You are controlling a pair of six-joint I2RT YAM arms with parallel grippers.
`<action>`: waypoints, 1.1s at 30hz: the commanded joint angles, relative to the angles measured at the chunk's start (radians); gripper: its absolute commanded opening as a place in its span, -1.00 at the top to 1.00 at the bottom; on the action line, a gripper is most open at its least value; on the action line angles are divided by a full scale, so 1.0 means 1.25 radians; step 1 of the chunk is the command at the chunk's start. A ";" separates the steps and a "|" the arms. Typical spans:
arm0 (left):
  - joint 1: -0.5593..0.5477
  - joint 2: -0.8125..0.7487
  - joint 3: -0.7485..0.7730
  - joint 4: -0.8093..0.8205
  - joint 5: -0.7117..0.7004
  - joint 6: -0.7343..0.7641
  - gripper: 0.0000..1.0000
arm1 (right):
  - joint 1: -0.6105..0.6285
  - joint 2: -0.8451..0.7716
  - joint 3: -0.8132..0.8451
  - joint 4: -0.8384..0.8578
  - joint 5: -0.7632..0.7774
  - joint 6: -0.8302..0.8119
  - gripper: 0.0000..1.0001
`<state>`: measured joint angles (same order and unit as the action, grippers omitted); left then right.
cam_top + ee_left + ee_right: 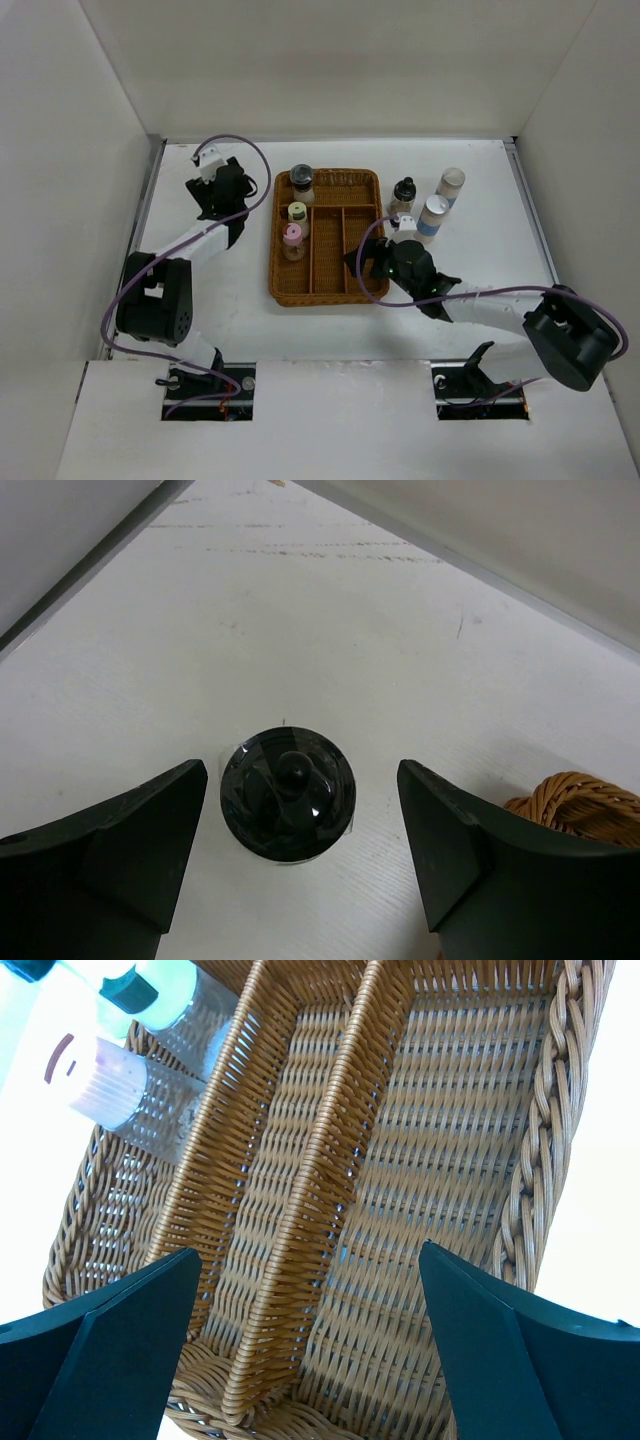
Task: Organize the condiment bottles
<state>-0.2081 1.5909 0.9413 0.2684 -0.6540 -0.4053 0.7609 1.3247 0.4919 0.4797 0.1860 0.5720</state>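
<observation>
My left gripper (225, 195) hangs open over the table left of the wicker tray (325, 290). In the left wrist view a black-capped bottle (288, 792) stands on the table between its open fingers (120, 840), untouched; the top view hides it under the gripper. A black-capped jar (300, 180) stands in the tray's back compartment, a pale-yellow-capped bottle (297, 212) and a pink-capped bottle (292, 236) in its left compartment. A small black-capped bottle (403, 192) and two tall blue-labelled bottles (451, 185) (433, 215) stand right of the tray. My right gripper (365, 262) is open and empty over the tray's right compartment (440, 1160).
White walls enclose the table on the left, back and right. The tray has narrow middle dividers (310, 1180). The pink-capped bottle (130, 1090) shows at the upper left of the right wrist view. A tray corner (585, 805) lies beside my left gripper's right finger.
</observation>
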 commanded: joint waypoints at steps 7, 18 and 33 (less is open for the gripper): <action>0.021 0.053 0.033 0.028 0.026 0.002 -0.53 | 0.006 0.001 0.034 0.029 -0.005 -0.008 -0.96; 0.041 0.126 0.101 -0.004 0.051 0.014 -0.05 | 0.006 0.005 0.034 0.031 -0.005 -0.008 -0.96; -0.066 -0.255 -0.104 -0.076 -0.011 -0.006 0.33 | 0.006 0.007 0.032 0.035 -0.005 -0.008 -0.96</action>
<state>-0.2501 1.3930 0.8257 0.1520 -0.6353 -0.4026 0.7609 1.3296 0.4950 0.4801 0.1860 0.5720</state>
